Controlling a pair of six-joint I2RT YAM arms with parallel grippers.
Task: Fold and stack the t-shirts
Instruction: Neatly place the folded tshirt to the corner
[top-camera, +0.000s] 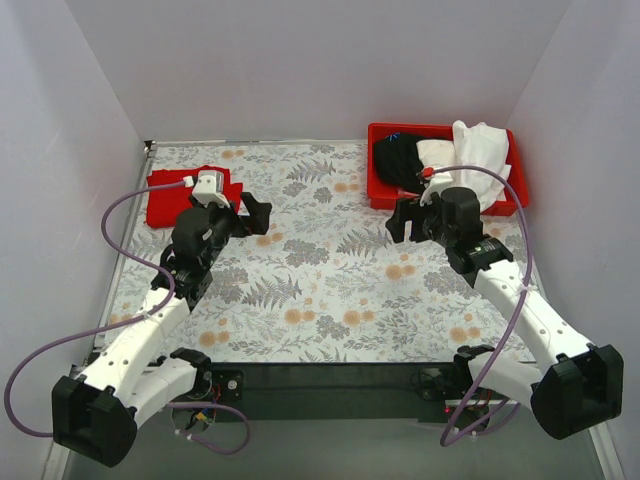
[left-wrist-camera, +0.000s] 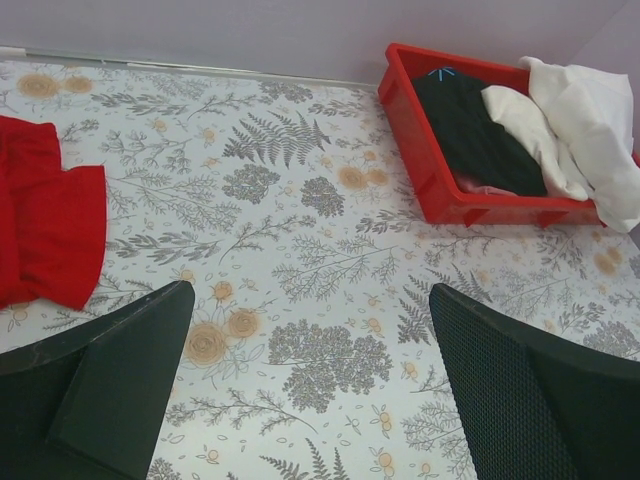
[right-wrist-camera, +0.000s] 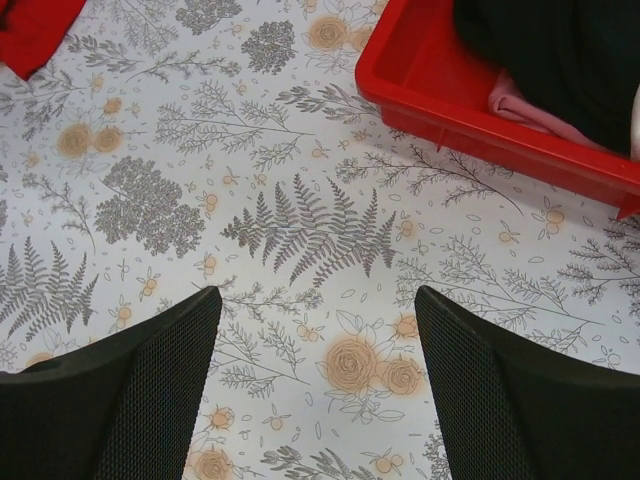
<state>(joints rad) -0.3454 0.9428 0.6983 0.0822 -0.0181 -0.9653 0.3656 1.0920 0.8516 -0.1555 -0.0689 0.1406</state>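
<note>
A bright red t-shirt (top-camera: 180, 198) lies folded at the far left of the table, and it also shows at the left edge of the left wrist view (left-wrist-camera: 45, 215). A black t-shirt (top-camera: 400, 160), a cream one (top-camera: 437, 152) and a white one (top-camera: 482, 150) lie heaped in the red bin (top-camera: 440, 203). My left gripper (top-camera: 248, 218) is open and empty, just right of the red shirt and above the tablecloth (left-wrist-camera: 310, 300). My right gripper (top-camera: 408, 225) is open and empty, just in front of the bin (right-wrist-camera: 318, 300).
The red plastic bin (left-wrist-camera: 420, 180) stands at the far right; its near wall (right-wrist-camera: 440, 100) is close ahead of my right gripper, with a bit of pink cloth (right-wrist-camera: 515, 95) under the black shirt. A floral cloth (top-camera: 330, 290) covers the table. White walls enclose three sides.
</note>
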